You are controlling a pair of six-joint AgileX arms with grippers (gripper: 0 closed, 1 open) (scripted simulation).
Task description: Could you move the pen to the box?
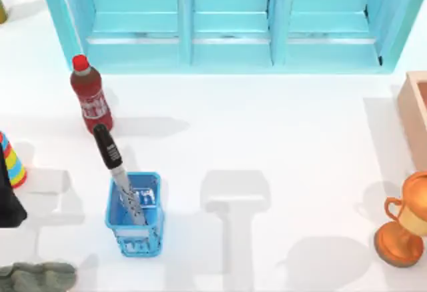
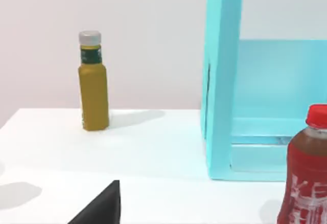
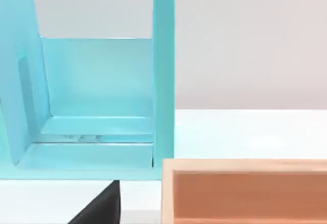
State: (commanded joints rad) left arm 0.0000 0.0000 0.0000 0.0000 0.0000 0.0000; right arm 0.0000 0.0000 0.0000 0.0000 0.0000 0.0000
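Cyan cabinet along the desk's far edge. Tan box at the right edge, well apart from everything on the left. Blue mesh basket on the left half, holding the pen: tip down inside, black cap up, long axis leaning toward the red bottle. Left arm at the left edge, judged the nearer to the pen; spread or closure of either arm's fingers cannot be told.
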